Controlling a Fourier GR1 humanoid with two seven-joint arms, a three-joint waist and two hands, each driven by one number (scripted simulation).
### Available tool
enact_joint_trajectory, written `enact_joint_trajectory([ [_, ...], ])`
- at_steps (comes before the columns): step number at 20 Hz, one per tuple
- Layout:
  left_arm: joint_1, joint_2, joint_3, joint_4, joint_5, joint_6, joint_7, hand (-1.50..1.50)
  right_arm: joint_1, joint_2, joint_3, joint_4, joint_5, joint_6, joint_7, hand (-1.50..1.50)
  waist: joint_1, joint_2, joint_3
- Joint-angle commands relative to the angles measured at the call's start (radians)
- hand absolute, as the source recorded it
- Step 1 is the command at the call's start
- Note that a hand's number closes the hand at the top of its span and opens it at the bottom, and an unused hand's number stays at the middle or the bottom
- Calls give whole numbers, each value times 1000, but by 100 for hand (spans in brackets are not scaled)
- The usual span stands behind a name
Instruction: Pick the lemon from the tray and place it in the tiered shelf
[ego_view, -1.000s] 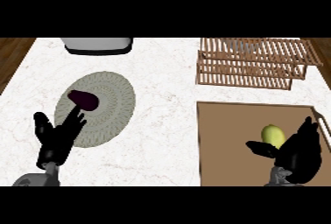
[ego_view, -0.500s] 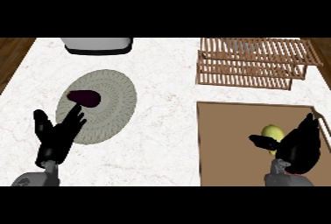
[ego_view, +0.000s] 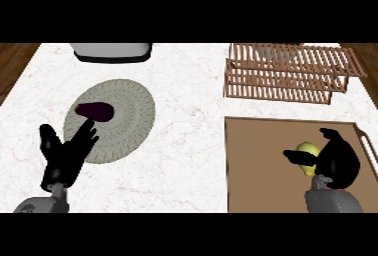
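We are curling our right hand (ego_view: 336, 161) around the small, smooth, firm yellow lemon (ego_view: 308, 155) near the brown wooden tray's (ego_view: 258, 165) right edge, judging it light, slippery, best gripped across its middle.

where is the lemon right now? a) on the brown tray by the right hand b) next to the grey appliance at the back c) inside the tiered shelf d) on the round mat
a: the lemon lies on the tray, with the right hand curled beside it; the shelf holds no lemon, and the mat carries only a dark purple item.
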Motion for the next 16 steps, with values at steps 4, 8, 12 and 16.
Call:
enact_joint_trajectory([
  [4, 5, -22, 10, 11, -29, 4, -20, 0, -38, 16, 35, 79, -36, -7, -83, 150, -1, 10, 10],
  [8, 6, -17, 24, -1, -20, -23, 0, 0, -48, 46, 74, 71, 29, -96, -98, 150, 0, 10, 10],
  [12, 0, -35, 6, 40, -30, -23, -41, 0, -72, 52, 241, 55, -95, 142, -284, 150, 20, 15, 11],
  [16, -27, -7, 5, 8, -20, -42, 9, 0, -147, 82, 407, 67, -178, 412, -401, 150, 60, 14, 11],
])
